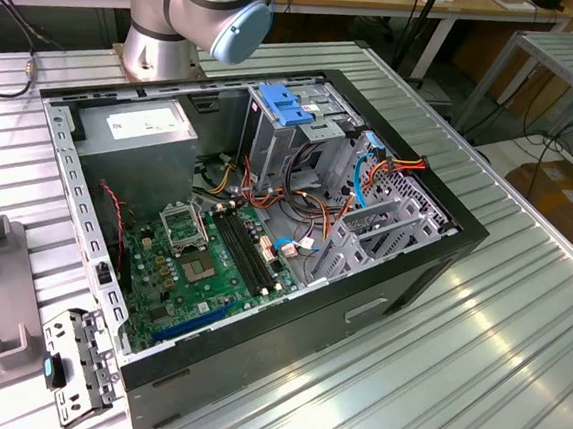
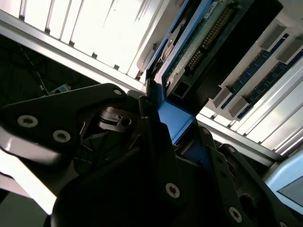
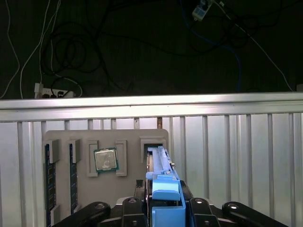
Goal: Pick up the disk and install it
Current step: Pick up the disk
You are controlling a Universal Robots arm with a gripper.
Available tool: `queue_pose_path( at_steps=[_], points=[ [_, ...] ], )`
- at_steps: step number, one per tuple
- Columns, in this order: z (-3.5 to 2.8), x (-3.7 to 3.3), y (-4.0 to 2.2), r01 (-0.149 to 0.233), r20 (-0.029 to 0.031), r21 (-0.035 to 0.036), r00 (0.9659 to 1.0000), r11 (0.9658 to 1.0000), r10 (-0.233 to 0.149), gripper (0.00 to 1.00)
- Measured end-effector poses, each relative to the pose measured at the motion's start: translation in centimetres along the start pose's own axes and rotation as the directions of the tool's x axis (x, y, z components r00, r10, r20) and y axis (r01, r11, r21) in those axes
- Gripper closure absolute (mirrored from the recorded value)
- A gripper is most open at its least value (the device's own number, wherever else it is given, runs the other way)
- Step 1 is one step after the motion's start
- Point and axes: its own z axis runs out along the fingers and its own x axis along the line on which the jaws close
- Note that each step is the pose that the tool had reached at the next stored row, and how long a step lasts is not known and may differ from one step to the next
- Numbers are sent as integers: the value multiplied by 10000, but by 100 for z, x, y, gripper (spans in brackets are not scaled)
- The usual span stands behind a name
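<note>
The disk stands on edge in a slot of the grey tray, its bright blue carrier handle toward the camera. In the first wrist view my gripper has a black finger tight against each side of that handle. In the second wrist view the disk shows its green circuit-board side and blue frame, and the gripper is shut on the frame. The disk still sits in its slot.
On the tray lie a processor chip and memory sticks. The open computer case holds a motherboard, a labelled grey box and a silver cage with a blue latch. The arm's base stands behind the case.
</note>
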Motion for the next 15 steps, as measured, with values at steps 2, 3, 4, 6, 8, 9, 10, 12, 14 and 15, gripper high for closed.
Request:
queue_pose_path(
  at_steps=[2, 3, 4, 6, 8, 9, 10, 12, 14, 15],
  points=[
    [-1, 0, 0, 0, 0, 0, 10000, 10000, 0, 63],
    [-2, 0, 0, 0, 0, 0, 10000, 10000, 0, 63],
    [-6, 0, 0, 0, -1, -1, 10000, 10000, 0, 63],
    [-18, -1, 0, 0, -1, -1, 10000, 10000, 0, 63],
    [-38, -1, 0, 0, -1, -1, 10000, 10000, 0, 63],
    [-51, -1, 0, -1, -1, -1, 10000, 10000, 1, 63],
    [-59, -1, 0, 0, 0, 0, 10000, 10000, 0, 63],
    [-78, -1, 1, 0, 1, 2, 10000, 10000, 0, 63],
    [-92, -2, 1, 0, 0, 0, 10000, 10000, 0, 63],
    [-100, -2, 1, -1, 0, 0, 10000, 10000, 1, 63]
  ],
)
